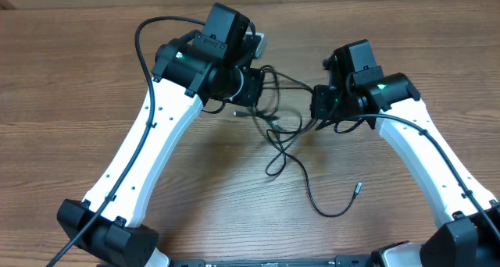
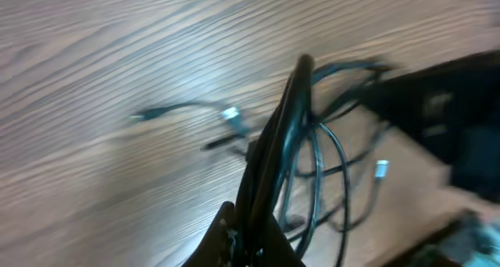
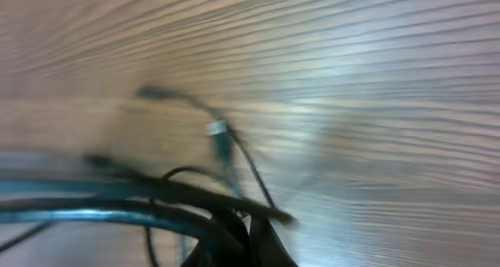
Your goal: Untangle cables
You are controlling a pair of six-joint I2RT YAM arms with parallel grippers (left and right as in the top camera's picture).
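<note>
The cables (image 1: 281,130) are thin black cords tangled in a loose bunch at the table's middle, between my two grippers. One cord trails toward the front and ends in a silvery plug tip (image 1: 358,188). My left gripper (image 1: 258,91) is shut on a strand of the cables (image 2: 312,154), with its fingers (image 2: 269,181) pinched together. My right gripper (image 1: 316,103) is shut on strands of the cables (image 3: 117,197) at the bunch's right side, with its fingers (image 3: 250,240) closed. Both wrist views are blurred. A plug tip (image 3: 217,128) lies on the wood.
The wooden table (image 1: 78,80) bears everything. The white arms with their thicker black cables (image 1: 144,44) reach in from the front left and front right. The right arm's body (image 2: 445,119) shows dark in the left wrist view.
</note>
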